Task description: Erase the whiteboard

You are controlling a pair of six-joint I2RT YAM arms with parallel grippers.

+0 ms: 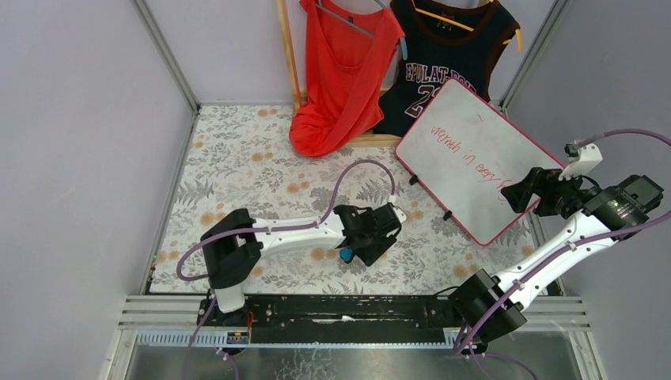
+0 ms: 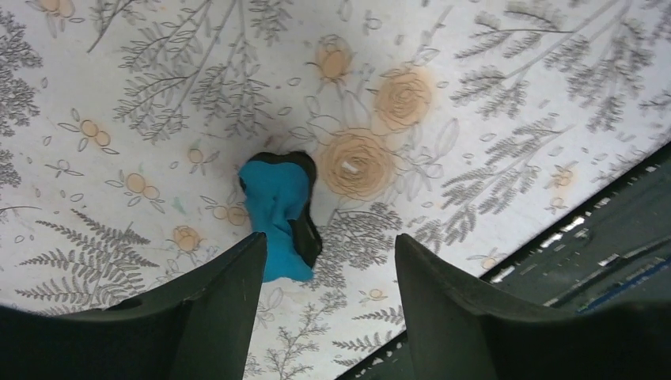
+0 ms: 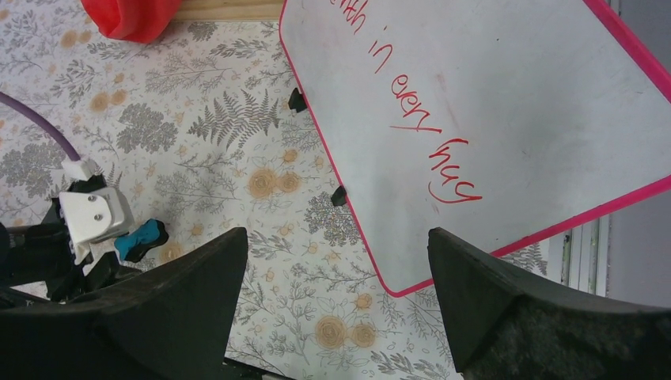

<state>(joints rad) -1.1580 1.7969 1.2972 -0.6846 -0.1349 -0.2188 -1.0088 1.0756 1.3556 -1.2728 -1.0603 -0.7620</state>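
Left gripper [image 2: 331, 241] is above and just beside the eraser [image 2: 277, 206]; the whiteboard [image 1: 475, 158] is lying at the right.

The left gripper's fingers are standing spread over the flowered desk [image 1: 237, 158]. The blue eraser is lying below them, toward the left finger and clear of the right one. The whiteboard is sitting askew on the desk's far right side, bearing red writing [image 3: 411, 119]. The right gripper [image 3: 336, 237] is hovering above its near edge with the fingers spread wide, holding nothing.

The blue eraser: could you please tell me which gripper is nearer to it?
Left. The left gripper hangs just beside the blue eraser, fingers apart; the right gripper is well off to its right, above the whiteboard's near edge.
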